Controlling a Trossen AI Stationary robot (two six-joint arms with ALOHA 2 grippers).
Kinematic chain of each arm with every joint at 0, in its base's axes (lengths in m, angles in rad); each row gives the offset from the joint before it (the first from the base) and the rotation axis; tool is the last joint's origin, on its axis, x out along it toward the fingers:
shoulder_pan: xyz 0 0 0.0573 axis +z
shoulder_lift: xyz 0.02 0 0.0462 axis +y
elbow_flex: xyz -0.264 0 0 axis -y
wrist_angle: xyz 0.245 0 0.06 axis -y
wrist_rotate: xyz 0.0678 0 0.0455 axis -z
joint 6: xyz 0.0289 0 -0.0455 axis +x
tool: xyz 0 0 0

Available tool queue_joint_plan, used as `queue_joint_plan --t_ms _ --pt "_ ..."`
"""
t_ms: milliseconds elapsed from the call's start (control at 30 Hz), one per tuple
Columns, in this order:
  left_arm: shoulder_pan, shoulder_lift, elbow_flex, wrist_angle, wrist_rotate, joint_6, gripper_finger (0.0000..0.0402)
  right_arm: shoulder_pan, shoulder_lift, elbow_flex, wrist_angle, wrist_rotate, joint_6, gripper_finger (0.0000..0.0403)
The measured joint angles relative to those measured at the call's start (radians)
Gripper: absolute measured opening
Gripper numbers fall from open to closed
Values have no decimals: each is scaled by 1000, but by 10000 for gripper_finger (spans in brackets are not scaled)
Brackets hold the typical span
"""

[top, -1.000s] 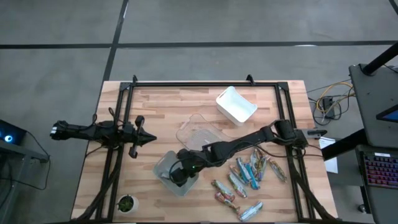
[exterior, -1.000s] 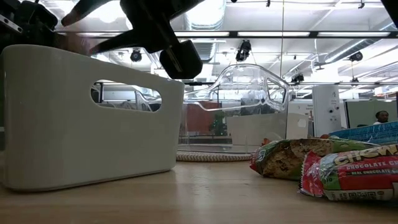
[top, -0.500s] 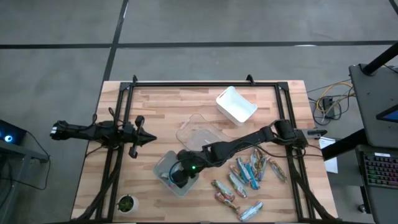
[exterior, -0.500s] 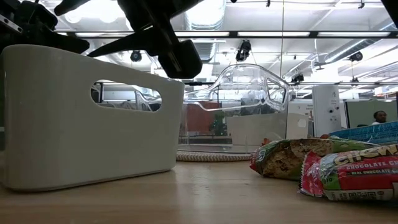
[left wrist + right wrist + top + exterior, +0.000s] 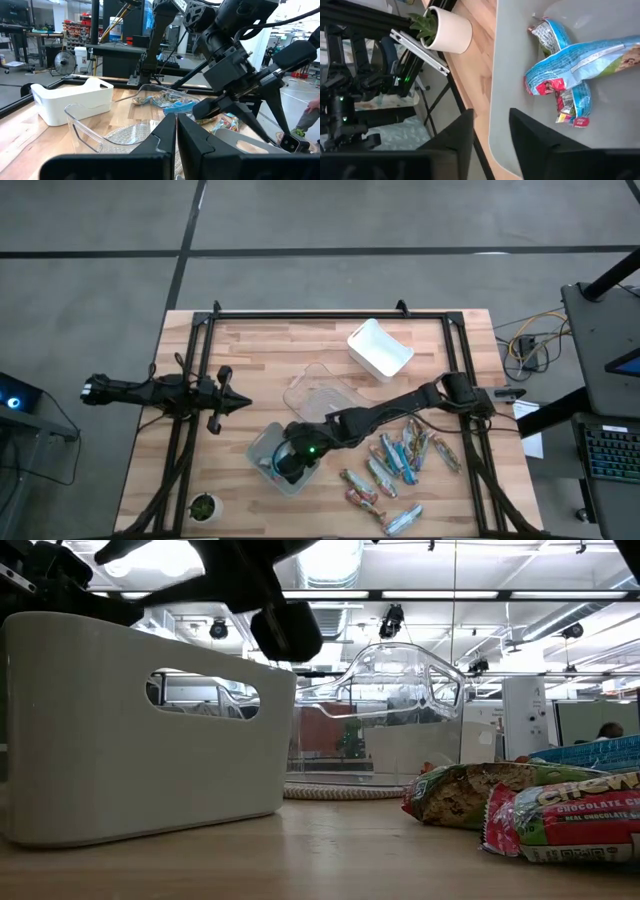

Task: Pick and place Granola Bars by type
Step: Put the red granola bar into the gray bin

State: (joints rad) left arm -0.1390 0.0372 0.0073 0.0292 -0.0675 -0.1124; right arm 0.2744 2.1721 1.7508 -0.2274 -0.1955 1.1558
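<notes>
My right gripper hangs open over the grey bin near the table's near edge and holds nothing. In the right wrist view its fingers straddle the bin's edge, with the bin's floor to the right, where two bright blue bars lie crossed. Several more granola bars, blue, red and greenish-brown, lie loose on the table to the right of the bin. The low view shows a greenish-brown bar and a red one flat on the wood. My left gripper waits shut over the table's left side.
A clear bin stands just beyond the grey one, and a white bin stands farther back. A small potted plant sits at the near left corner. Black frame rails run along the table's left and right sides.
My right gripper has risen slightly over the grey bin. In the high view a blue bar now shows on the bin's floor beside the gripper.
</notes>
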Motion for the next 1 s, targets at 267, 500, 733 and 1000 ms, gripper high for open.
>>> queue_joint_plan --t_ms 267,500,733,1000 --pt "0 0 0 0 0 0 0 6 -9 0 -1 -11 -58 14" --pt "0 0 0 0 0 0 0 17 -57 -1 -11 -15 -162 8" --pt "0 0 0 0 0 0 0 41 -152 -1 -115 -14 -341 8" --pt "0 0 0 0 0 0 0 77 -262 -1 -367 93 -556 8"
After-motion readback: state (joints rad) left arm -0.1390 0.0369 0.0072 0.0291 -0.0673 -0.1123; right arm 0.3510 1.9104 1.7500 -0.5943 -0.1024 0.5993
